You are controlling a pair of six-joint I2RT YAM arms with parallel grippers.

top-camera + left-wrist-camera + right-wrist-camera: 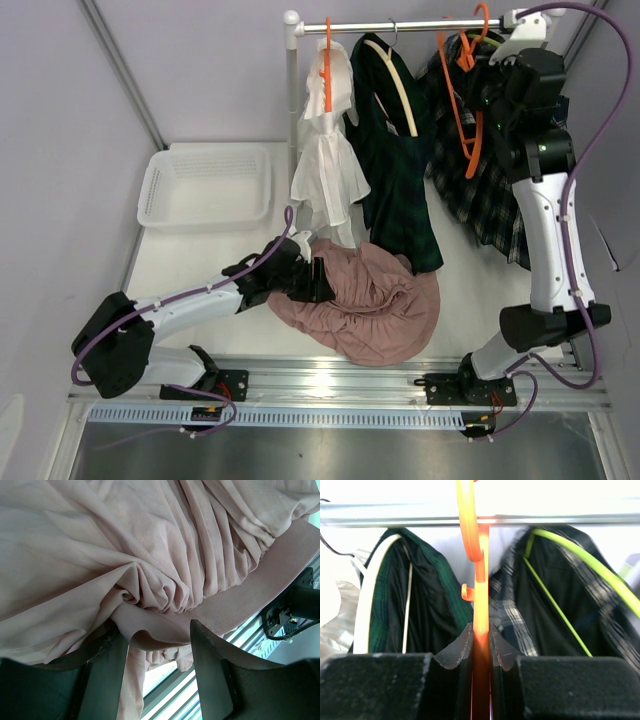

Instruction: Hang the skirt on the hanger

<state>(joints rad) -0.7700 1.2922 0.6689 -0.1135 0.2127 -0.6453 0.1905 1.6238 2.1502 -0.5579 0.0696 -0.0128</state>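
The pink skirt (375, 300) lies crumpled on the table, near the front edge. My left gripper (316, 281) is at its left side. In the left wrist view its fingers (107, 675) stand apart, and a fold of the skirt's waistband (150, 635) hangs at their tips, unpinched. The pleated skirt cloth (125, 545) fills most of the rest of that view. High at the back right, my right gripper (478, 62) is shut on an orange hanger (462, 115) whose hook sits over the rail (400, 25). The right wrist view shows the hanger's neck (480, 595) clamped between the pads of that gripper (481, 640).
On the rail hang a white garment (325, 160) on another orange hanger, a dark green dress (395, 170) and a plaid garment (485, 195). A white basket (208, 185) stands at the back left. The rail's post (292, 90) rises behind the skirt.
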